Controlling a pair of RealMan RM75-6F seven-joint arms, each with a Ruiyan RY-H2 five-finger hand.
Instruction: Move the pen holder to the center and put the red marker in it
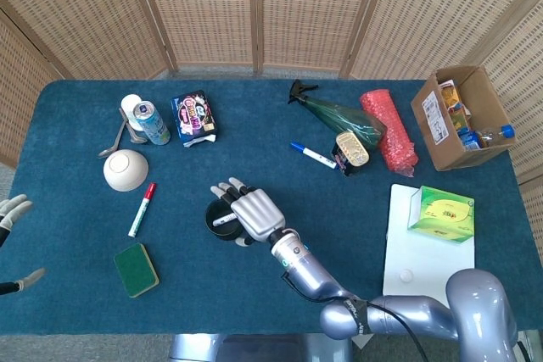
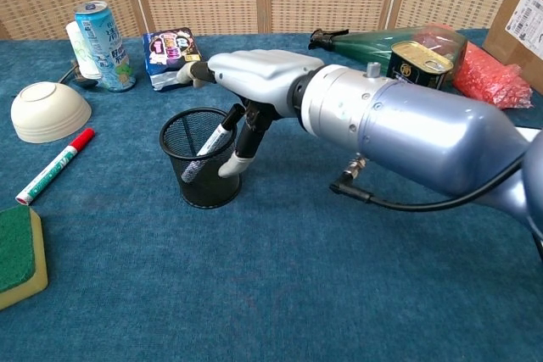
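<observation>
We judge the first step, moving the pen holder to the center, to be at or near its end: on the blue table [image 1: 76,311] the black mesh pen holder [image 2: 202,169] stands upright near the middle, with the right hand [image 1: 251,213] over its right rim. In the chest view the hand's upper fingers reach out flat past the holder, while one fingertip [image 2: 231,165] rests against the holder's outer wall; we cannot tell whether the rim is pinched or merely touched. A white marker with a black cap [image 2: 207,148] leans inside the holder. The red marker [image 1: 142,208] lies flat to the left of the holder, well apart from it, between the white bowl [image 1: 125,169] and the green sponge [image 1: 136,270]. The left hand [image 1: 12,209] shows only at the frame edge, far left of the holder, its state unclear. The next move calls for releasing the holder and grasping the red marker along its barrel.
</observation>
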